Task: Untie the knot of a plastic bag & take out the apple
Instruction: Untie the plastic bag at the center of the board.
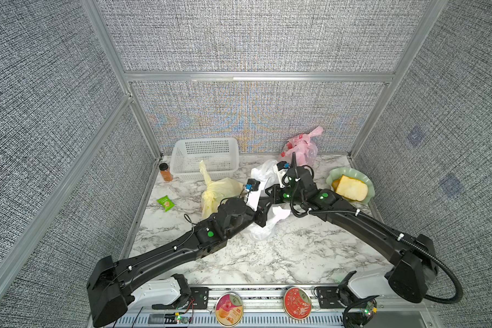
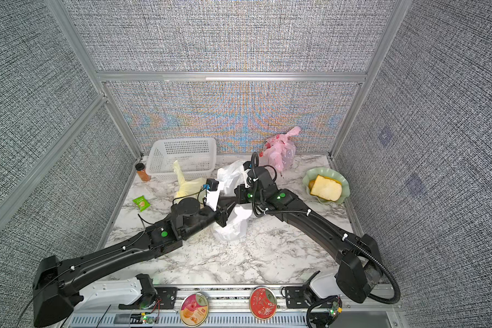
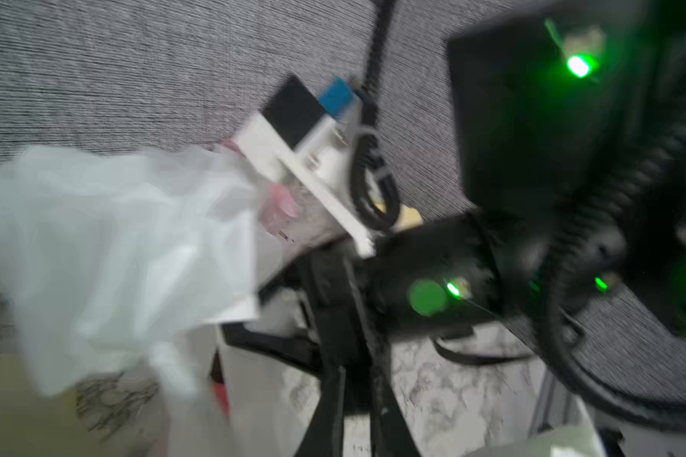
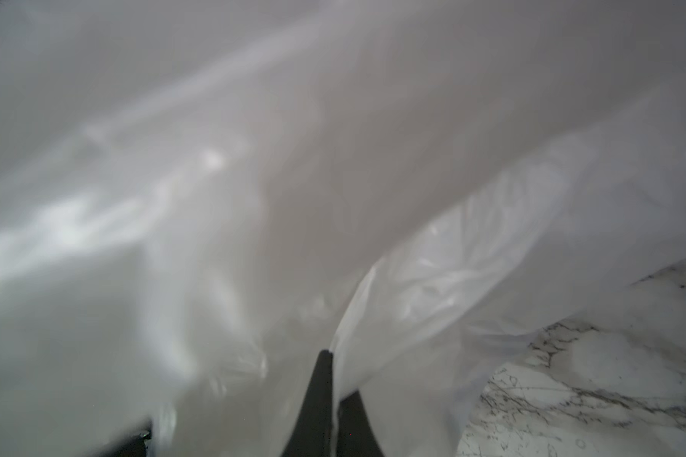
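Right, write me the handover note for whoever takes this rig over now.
Right claw: shut, pinching film of the white bag.
Left claw: at the same bag, mid-table; too blurred to tell open or shut.
Apple: not in sight, presumably inside the bag.
Done: bag gripped; whether the knot is loose cannot be told.
Left: finish untying, take the apple out.
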{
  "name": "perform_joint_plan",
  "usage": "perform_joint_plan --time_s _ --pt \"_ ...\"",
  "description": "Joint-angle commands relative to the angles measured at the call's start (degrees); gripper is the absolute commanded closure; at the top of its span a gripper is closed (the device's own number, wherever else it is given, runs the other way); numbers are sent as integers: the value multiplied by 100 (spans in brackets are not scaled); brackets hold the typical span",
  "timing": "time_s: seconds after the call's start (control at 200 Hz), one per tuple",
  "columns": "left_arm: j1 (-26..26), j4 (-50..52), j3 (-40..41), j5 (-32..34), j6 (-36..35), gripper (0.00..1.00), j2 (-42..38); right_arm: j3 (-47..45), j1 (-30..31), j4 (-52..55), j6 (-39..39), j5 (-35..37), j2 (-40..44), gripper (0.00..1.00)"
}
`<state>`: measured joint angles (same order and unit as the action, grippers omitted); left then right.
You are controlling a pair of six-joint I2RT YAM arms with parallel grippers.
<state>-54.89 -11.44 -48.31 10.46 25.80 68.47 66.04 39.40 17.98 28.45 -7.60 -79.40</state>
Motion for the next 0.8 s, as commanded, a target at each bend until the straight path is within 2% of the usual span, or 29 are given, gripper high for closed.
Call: perform_joint_plan --time_s 0.0,0.11,0.19,0.275,0.34,0.41,0.535,0.625,0.705,0.795 --pt "154 -404 534 373 900 84 147 -357 -128 439 259 385 285 100" --pt "163 -782 981 30 1081 78 624 -1077 -460 138 480 406 740 100" --pt "162 -539 1043 -113 1267 73 988 -1598 -607 -303 536 195 1049 100" --pt "163 -231 1195 52 1455 68 1067 -1753 -743 -326 472 154 1267 100" --pt "179 -200 1419 139 1493 62 909 -1773 -827 -218 306 153 1385 100" --pt "200 -366 1650 -30 1300 51 533 -1761 -839 -123 62 113 1460 100" --pt "206 -618 1823 -748 825 34 -294 -1623 -837 -61 -205 -159 1423 100" --pt "203 -720 1815 -1100 824 24 -726 -1530 -814 -94 -201 -372 1299 100" --pt "215 -829 1763 -1194 938 20 -819 -1463 -748 -183 -190 -443 1148 100" --pt "283 -886 1608 -1191 1001 19 -566 -1354 -681 -241 -191 -462 981 100"
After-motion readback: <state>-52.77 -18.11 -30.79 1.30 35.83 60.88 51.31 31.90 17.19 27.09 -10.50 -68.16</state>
